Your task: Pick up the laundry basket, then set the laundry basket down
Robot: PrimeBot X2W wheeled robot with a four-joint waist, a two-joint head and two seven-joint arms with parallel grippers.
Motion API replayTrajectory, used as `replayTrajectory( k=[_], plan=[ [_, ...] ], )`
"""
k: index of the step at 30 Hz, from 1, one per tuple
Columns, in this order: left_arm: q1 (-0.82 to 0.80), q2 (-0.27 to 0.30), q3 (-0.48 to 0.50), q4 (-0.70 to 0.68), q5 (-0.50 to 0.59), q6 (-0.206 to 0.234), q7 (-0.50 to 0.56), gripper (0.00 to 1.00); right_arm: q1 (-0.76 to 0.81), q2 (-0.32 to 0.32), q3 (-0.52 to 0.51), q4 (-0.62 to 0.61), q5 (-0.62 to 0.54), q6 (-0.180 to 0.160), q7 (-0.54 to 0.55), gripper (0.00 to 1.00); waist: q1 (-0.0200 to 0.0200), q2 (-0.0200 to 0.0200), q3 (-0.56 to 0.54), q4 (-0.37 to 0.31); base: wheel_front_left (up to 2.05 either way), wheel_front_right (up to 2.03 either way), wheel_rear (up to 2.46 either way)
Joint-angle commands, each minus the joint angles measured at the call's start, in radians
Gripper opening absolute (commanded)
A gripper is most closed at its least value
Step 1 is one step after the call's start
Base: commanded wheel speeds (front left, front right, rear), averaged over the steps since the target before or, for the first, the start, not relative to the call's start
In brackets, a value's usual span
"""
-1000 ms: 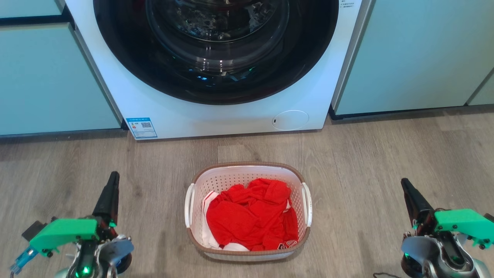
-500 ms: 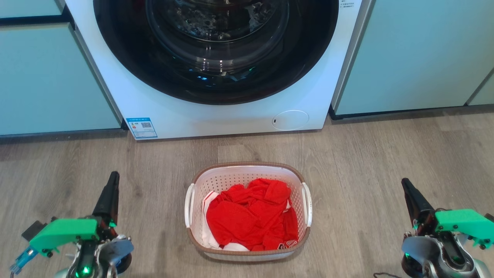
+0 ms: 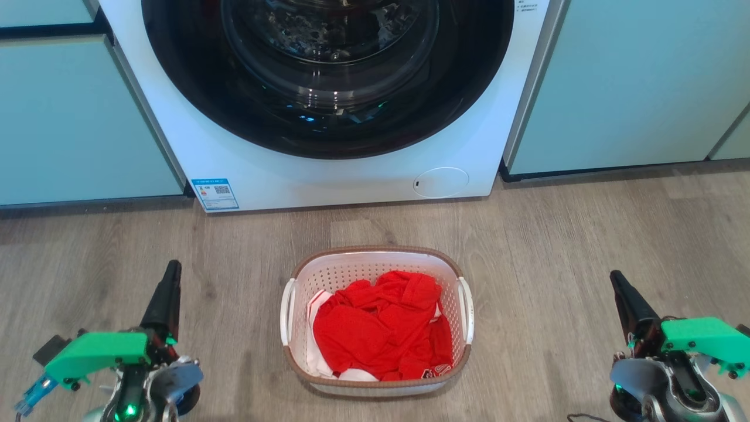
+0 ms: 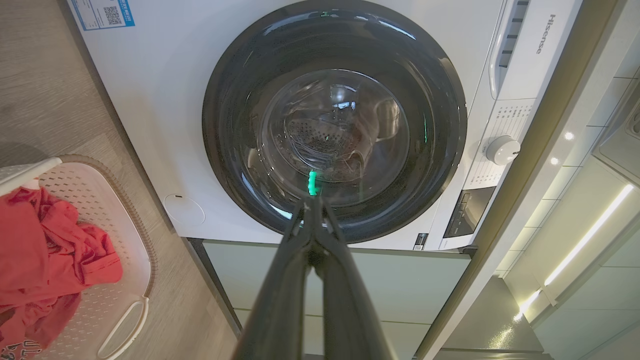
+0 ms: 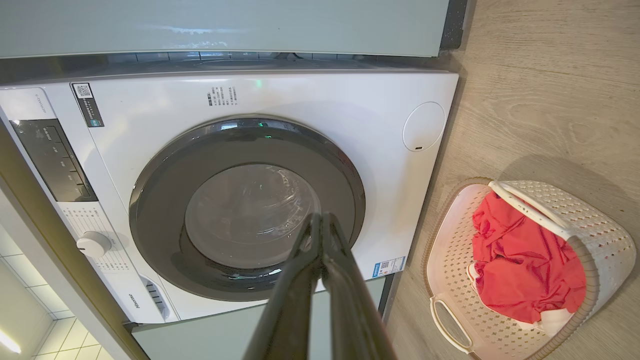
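The laundry basket stands on the wooden floor in front of the washer, white and perforated with a brown rim and two white side handles, holding red clothing. My left gripper is low at the left, well clear of the basket, its fingers shut together with nothing between them. My right gripper is low at the right, equally far from the basket and also shut on nothing. The left wrist view catches the basket at its left edge; the right wrist view has the basket at its lower right.
A white front-loading washer with a dark round door stands just behind the basket. Pale green cabinet fronts flank it on both sides. Open wooden floor lies between each gripper and the basket.
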Motion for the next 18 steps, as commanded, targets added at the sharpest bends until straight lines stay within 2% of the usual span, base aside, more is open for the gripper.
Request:
replayTrajectory(
  k=[1,18],
  plan=[
    [-0.055,0.018,0.037,-0.029,-0.003,-0.007,0.008,0.0,-0.048,-0.012,0.019,-0.035,-0.005,-0.001,0.01,0.0,0.0,0.0,0.0,0.0,0.0,0.0,0.0],
    [-0.055,0.018,0.037,-0.029,-0.003,-0.007,0.008,0.0,-0.048,-0.01,0.017,-0.035,-0.007,-0.001,0.012,0.0,0.0,0.0,0.0,0.0,0.0,0.0,0.0]
  ],
)
